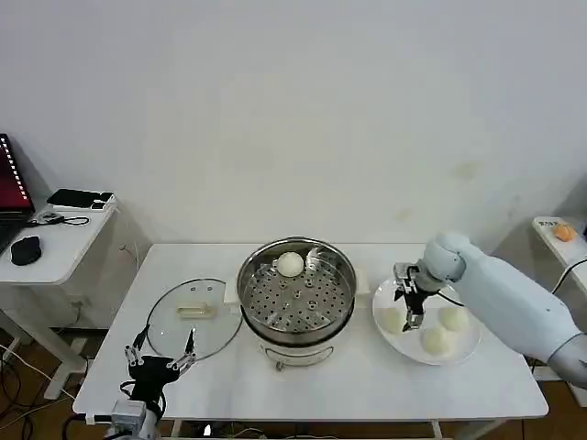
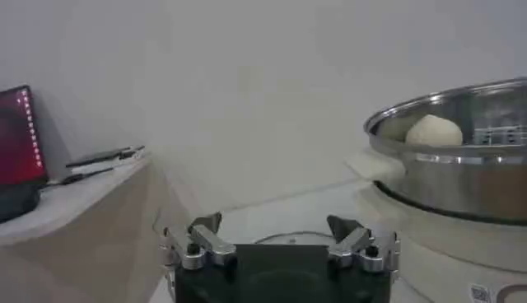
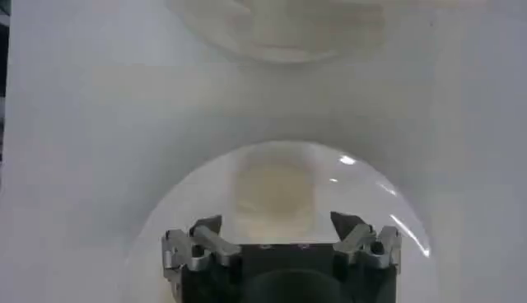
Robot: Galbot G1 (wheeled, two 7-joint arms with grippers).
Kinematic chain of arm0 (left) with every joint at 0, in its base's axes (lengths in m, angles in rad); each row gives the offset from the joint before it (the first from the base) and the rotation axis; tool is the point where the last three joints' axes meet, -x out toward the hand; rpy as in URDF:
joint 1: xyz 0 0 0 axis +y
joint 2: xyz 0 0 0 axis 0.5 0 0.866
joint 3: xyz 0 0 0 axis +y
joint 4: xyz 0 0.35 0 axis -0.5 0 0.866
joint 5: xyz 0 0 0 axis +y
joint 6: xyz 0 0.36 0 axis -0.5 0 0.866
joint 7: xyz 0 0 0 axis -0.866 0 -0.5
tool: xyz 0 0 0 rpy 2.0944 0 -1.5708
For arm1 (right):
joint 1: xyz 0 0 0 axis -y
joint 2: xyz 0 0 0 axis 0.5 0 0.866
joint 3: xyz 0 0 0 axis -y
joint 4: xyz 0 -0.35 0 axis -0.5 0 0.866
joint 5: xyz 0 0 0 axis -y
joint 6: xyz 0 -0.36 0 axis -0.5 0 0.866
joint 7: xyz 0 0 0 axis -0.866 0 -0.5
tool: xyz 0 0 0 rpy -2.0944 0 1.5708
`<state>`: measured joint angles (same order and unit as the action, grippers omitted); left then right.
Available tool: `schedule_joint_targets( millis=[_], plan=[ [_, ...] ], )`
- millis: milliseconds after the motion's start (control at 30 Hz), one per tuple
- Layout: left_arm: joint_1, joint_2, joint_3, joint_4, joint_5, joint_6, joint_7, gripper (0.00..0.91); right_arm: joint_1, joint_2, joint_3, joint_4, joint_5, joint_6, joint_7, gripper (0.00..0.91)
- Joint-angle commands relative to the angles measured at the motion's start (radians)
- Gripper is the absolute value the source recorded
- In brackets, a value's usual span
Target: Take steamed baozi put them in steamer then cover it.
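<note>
The steamer (image 1: 296,295) stands mid-table with one baozi (image 1: 290,264) on its perforated tray at the back; the left wrist view shows this pot (image 2: 461,165) and bun (image 2: 435,132) too. Three baozi (image 1: 393,320) (image 1: 453,317) (image 1: 437,340) lie on a white plate (image 1: 463,353) to the right. My right gripper (image 1: 410,313) hangs open just above the plate beside the leftmost bun, which lies between the fingers in the right wrist view (image 3: 276,189). The cover (image 1: 188,316) lies flat to the steamer's left. My left gripper (image 1: 163,346) stands open near the table's front left edge, in front of the cover.
A side table (image 1: 55,252) with a mouse and a phone stands to the left, beside a laptop edge (image 1: 11,183). Bare tabletop lies in front of the steamer and plate. A small shelf with an orange thing (image 1: 564,233) is at the far right.
</note>
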<state>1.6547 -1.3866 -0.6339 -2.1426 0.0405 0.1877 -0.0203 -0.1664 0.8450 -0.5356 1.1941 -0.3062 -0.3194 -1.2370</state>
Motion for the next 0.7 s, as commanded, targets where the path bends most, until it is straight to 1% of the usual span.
schedule_joint_targets(
  millis=[33, 700],
  plan=[
    [0.001, 0.002, -0.001, 0.004, 0.001, 0.0, 0.0, 0.907, -0.023, 0.01, 0.012, -0.019, -0.017, 0.003, 0.019, 0.907],
    [0.001, -0.001, 0.001, 0.021, 0.002, -0.003, -0.004, 0.907, -0.028, 0.053, 0.012, -0.069, -0.026, 0.012, 0.058, 0.907]
  ],
)
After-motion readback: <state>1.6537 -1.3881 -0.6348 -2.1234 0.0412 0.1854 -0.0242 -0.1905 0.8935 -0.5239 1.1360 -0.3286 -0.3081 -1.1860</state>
